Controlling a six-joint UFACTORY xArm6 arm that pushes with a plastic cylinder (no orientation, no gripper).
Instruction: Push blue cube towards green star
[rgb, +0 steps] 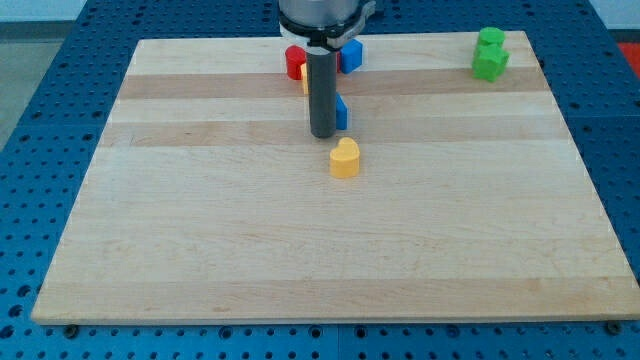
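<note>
My tip (323, 135) rests on the wooden board (200, 230), just above its middle. A blue triangle (342, 112) sits right against the rod's right side, partly hidden by it. Two green blocks stand at the view's top right: the lower one (491, 65) looks like the green star, and the upper one (490, 38) touches it. The triangle is far to the left of them and a little lower in the view.
A yellow heart-shaped block (344, 158) lies just below and right of my tip. A red block (295, 62), a second blue block (351, 54) and a sliver of a yellow block (304, 84) sit behind the rod near the top edge.
</note>
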